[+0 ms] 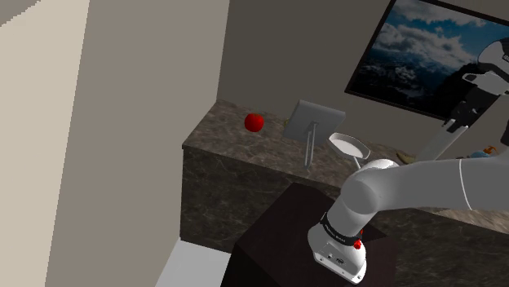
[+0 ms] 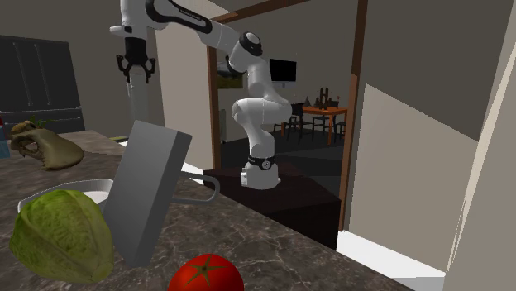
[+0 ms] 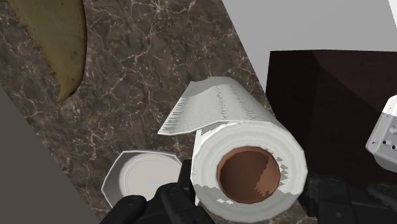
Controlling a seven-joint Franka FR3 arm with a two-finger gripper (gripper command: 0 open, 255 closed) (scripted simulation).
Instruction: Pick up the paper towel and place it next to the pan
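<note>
My black gripper (image 3: 251,198) is shut on a white paper towel roll (image 3: 245,153), with its brown cardboard core facing the wrist camera and a loose sheet hanging off one side. The roll hangs in the air above the dark marble counter (image 3: 146,83). Below it and a little to the side lies a pale round pan (image 3: 141,179). In the shoulder view the gripper (image 1: 465,106) holds the roll (image 1: 439,143) up at the right, beyond the pan (image 1: 349,147). In the second exterior view the gripper (image 2: 136,68) hangs high over the counter, above the pan (image 2: 83,192).
A grey flat board (image 1: 314,122) stands leaning beside the pan. A red fruit (image 1: 254,122) lies near the counter's end. A green cabbage (image 2: 62,236) and an olive-brown lump (image 2: 45,150) also rest on the counter. The dark stand (image 1: 277,245) adjoins the counter front.
</note>
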